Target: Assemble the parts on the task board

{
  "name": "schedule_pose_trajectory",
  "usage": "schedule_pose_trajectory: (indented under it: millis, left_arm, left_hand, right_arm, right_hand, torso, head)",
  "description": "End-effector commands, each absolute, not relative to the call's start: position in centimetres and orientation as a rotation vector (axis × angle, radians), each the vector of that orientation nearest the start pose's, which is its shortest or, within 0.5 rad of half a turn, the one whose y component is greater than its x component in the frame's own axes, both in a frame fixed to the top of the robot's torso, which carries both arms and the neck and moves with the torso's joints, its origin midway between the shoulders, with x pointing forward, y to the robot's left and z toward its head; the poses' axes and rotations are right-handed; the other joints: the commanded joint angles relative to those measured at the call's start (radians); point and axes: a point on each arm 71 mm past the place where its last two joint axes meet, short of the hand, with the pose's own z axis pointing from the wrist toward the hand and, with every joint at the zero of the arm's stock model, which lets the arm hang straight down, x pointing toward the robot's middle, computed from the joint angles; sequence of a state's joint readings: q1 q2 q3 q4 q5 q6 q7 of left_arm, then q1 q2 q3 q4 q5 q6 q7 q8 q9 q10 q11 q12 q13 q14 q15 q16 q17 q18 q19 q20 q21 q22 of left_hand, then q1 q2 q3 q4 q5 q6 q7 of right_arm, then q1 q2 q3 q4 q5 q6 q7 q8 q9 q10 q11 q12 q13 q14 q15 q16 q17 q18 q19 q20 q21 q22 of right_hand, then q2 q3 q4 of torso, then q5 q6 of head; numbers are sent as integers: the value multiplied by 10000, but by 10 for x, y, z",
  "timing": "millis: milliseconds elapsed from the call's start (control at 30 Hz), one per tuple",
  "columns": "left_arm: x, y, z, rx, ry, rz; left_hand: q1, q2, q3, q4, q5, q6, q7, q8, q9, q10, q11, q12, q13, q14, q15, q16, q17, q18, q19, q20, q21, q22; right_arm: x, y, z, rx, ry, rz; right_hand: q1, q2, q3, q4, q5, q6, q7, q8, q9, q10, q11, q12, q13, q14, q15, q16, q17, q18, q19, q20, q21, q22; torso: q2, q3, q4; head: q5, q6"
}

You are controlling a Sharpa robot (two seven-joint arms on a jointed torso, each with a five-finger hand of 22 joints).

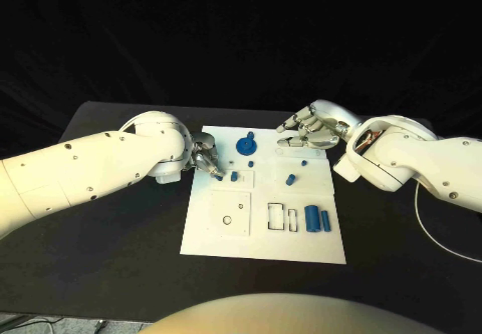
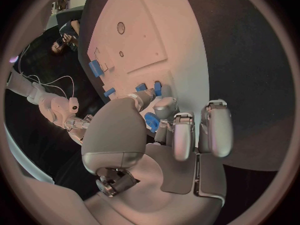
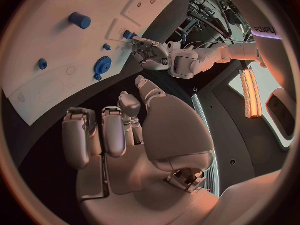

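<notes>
The white task board [image 1: 226,240] lies in the middle of the table. My left hand [image 1: 206,158] reaches over its left edge and pinches a small blue part [image 2: 152,121] between thumb and finger, low over the board. Another small blue part [image 1: 235,176] stands just beside those fingertips. A blue gear with a handle [image 1: 246,146] sits near the far edge. My right hand [image 1: 311,129] hovers above the far right corner, fingers loosely curled, holding nothing. Its palm [image 3: 150,135] faces the board.
A blue peg [image 1: 289,179] and two small blue studs [image 1: 304,164] [image 1: 250,164] stand mid-board. Two blue cylinders [image 1: 318,218] lie side by side near the right edge, next to rectangular slots [image 1: 276,216]. A round hole [image 1: 227,220] is in the near left panel. Black table surrounds the board.
</notes>
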State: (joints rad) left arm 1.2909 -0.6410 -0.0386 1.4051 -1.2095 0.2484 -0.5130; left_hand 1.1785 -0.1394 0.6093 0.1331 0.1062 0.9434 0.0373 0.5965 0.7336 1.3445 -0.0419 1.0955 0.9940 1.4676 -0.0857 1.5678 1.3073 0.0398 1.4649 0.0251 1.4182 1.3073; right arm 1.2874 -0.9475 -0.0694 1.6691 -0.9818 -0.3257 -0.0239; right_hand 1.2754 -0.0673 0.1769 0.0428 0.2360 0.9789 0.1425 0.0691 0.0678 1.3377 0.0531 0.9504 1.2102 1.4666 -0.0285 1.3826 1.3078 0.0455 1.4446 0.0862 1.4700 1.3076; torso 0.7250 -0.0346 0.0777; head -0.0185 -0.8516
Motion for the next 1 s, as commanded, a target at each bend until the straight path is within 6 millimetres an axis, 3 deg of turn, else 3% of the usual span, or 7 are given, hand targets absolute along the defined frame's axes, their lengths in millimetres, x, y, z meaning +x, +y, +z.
schedule_pose_trajectory:
  millis: [33, 500, 1000]
  left_arm:
    - [505, 142, -194, 1012, 23111, -3793]
    - [508, 143, -196, 817, 23173, -3217]
    - [508, 139, -194, 735, 22930, -3449]
  left_hand:
    - [-224, -9, 219, -339, 24, 277, -170, 28, -24, 115, -38, 92, 70, 1032, -89, 30, 2635, -16, 412, -66, 95, 1552]
    - [-821, 123, -277, -70, 27, 618, -276, 35, -63, 355, -119, 312, 325, 1032, -148, 30, 2635, -80, 534, -126, 332, 1754]
    - [-1112, 90, -628, 8, 20, 811, -337, 36, -82, 460, -164, 338, 358, 1032, -179, 30, 2635, -106, 582, -156, 427, 1838]
  right_arm:
    - [467, -208, -147, 1980, 17149, 9646]
    - [467, -208, -147, 1986, 17140, 9660]
    - [467, -208, -147, 1981, 17146, 9670]
  right_hand:
    - [15, 98, -33, 44, 48, 20, 25, -13, 8, -92, 7, -61, -10, 538, 68, -50, 336, 79, -85, 0, -60, 298]
    - [15, 98, -33, 44, 48, 20, 25, -13, 8, -92, 7, -61, -10, 538, 68, -50, 336, 79, -85, 0, -60, 298]
    - [15, 98, -33, 44, 48, 20, 25, -13, 8, -92, 7, -61, -10, 538, 68, -50, 336, 79, -85, 0, -60, 298]
  torso:
    - [5, -1, 1]
    - [8, -13, 9]
    - [3, -14, 15]
  head:
    - [-13, 8]
    - [-32, -6]
    - [-23, -51]
